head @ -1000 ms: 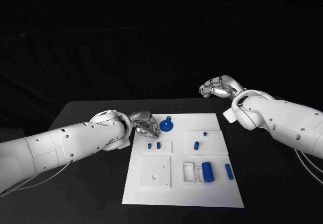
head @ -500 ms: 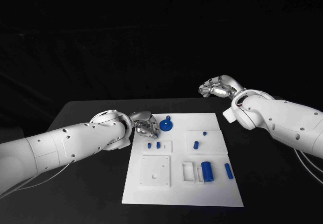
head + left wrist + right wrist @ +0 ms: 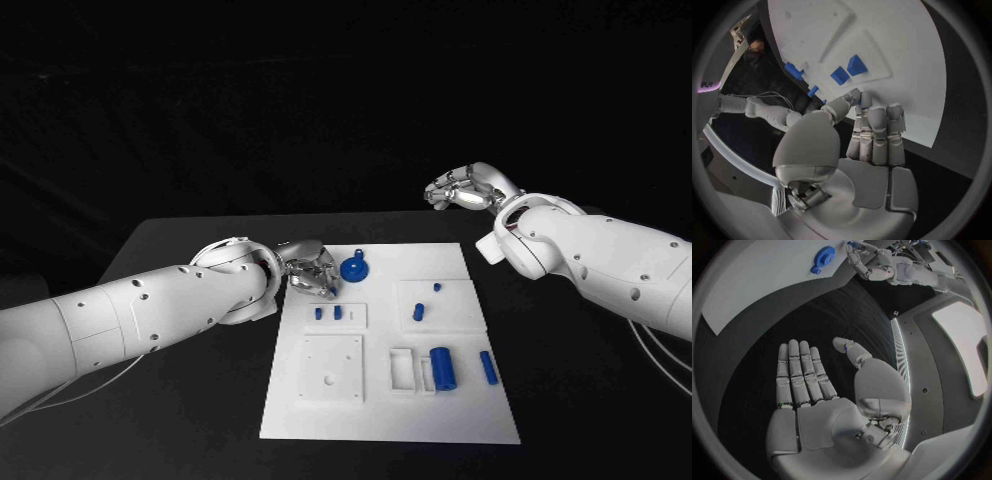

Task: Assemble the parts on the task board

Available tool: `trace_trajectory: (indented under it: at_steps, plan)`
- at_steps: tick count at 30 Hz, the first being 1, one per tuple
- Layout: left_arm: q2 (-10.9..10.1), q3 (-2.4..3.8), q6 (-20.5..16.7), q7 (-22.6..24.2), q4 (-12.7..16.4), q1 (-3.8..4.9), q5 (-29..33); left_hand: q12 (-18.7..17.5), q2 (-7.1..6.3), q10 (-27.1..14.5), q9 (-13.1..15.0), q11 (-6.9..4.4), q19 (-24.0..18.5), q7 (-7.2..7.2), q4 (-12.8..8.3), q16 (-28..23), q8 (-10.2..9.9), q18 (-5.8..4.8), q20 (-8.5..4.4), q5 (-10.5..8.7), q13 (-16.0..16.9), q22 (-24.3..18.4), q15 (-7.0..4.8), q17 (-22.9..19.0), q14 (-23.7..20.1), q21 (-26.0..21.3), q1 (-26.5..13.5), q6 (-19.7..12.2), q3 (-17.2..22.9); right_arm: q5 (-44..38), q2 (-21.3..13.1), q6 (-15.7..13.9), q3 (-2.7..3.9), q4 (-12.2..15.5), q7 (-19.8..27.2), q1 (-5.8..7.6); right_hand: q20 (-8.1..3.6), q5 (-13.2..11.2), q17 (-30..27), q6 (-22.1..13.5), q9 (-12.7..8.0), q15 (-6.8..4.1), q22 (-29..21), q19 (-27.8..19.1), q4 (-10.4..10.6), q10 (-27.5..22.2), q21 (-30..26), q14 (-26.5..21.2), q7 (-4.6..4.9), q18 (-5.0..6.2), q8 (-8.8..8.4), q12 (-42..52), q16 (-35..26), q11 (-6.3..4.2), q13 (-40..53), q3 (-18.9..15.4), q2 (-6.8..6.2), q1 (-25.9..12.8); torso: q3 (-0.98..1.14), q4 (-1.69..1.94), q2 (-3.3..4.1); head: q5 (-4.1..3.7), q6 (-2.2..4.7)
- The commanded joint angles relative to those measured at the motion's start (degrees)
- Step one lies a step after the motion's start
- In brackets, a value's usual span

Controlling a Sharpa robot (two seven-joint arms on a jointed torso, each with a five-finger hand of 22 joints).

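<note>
The black surface (image 3: 173,400) carries the white task board (image 3: 389,420) at its middle. The left robot hand (image 3: 307,268) sits at the board's far left corner, fingers bunched together beside a round blue part (image 3: 356,268); whether it grips anything I cannot tell. The right robot hand (image 3: 464,187) hangs beyond the board's far right corner, half open, fingers bent, holding nothing. A blue cylinder (image 3: 444,367) lies near the board's right edge.

I can read no text, label, brand, number or sign anywhere: none on the flat white task board (image 3: 433,420), none on the small blue plastic parts (image 3: 446,367), none on the black table (image 3: 173,300).
</note>
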Motion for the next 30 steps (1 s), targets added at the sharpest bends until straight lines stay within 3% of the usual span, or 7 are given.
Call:
trace_trajectory:
  at_steps: [1,6,9,20,30]
  plan:
    - [0.01,-0.41,1.22,-0.08,0.09,-0.58,-0.26,-0.77,-0.28,-0.46,-0.26,0.41,-0.32,1.12,-0.08,0.12,-0.88,0.59,-2.21,-0.43,-0.04,0.99,0.41,-0.15,-0.2,0.34,0.12,-1.46,0.18,-0.04,-0.05,0.52,0.03,0.08,0.59,-0.03,0.05,0.25,-0.06,-0.52,-0.06,-0.06,0.07,-0.42,0.17,-0.26,0.03,-0.54,-0.06,0.39,0.22,-0.23,0.31,0.22,-0.05,-0.21,0.1,-0.11,-0.03,0.01,0.0,0.05,-0.06]
    - [-0.07,-0.42,0.77,-0.07,0.05,-0.58,-0.1,-2.28,-1.31,-1.7,-1.05,1.06,-1.01,2.42,-0.01,-0.13,-2.68,0.57,-1.71,-0.81,-0.06,0.97,1.02,-0.36,-0.95,0.2,0.41,-4.84,0.12,-0.04,-0.05,0.57,0.03,0.08,0.59,-0.03,0.05,0.25,-0.07,-0.53,-0.06,-0.06,0.07,-0.42,0.16,-0.26,0.02,-0.55,-0.06,0.39,0.22,-0.23,0.31,0.22,-0.05,-0.21,0.09,-0.11,-0.05,0.07,-0.02,0.04,-0.06]
    - [-0.2,-0.42,0.6,-0.1,0.12,-0.58,0.31,-3.06,-1.96,-2.3,-1.57,1.48,-1.59,2.47,0.02,-0.27,-3.64,0.62,-1.25,-1.12,-0.03,0.97,1.45,-0.48,-1.51,0.03,0.32,-6.79,-0.09,-0.04,-0.06,0.59,0.03,0.07,0.58,-0.04,0.06,0.25,-0.07,-0.53,-0.06,-0.05,0.07,-0.43,0.16,-0.27,0.02,-0.55,-0.06,0.39,0.22,-0.23,0.31,0.22,-0.05,-0.22,0.07,-0.12,-0.05,0.07,0.0,0.04,0.06]
    - [-0.38,-0.42,0.54,-0.46,-0.12,-0.58,0.89,-3.71,-2.88,-2.16,-1.98,1.63,-1.95,2.27,0.4,-0.19,-4.18,0.75,-0.95,-1.56,0.35,0.98,1.62,-0.58,-2.04,0.04,-0.36,-8.35,-0.74,-0.04,-0.06,1.14,0.03,-0.04,0.33,-0.08,0.11,0.19,-0.18,-0.7,-0.12,0.04,0.03,-0.68,0.08,-0.54,-0.11,-0.81,0.0,0.39,0.16,-0.39,0.21,0.33,-0.11,-0.31,-0.01,-0.15,-0.01,-0.01,0.0,-0.01,0.07]
    - [-1.1,-0.39,0.14,-0.89,0.15,-0.58,0.9,-3.99,-2.89,-1.9,-2.18,1.55,-1.99,2.08,0.24,-0.06,-4.44,0.9,-0.99,-1.37,0.62,0.95,1.54,-0.62,-2.1,0.07,-0.05,-9.18,-0.63,-0.04,-0.39,1.03,0.03,0.06,0.35,-0.1,0.13,0.17,-0.24,-0.75,-0.14,0.09,0.03,-0.8,0.03,-0.67,-0.17,-0.93,0.02,0.39,0.15,-0.45,0.16,0.37,-0.13,-0.32,0.01,-0.12,0.04,-0.03,-0.01,0.0,0.24]
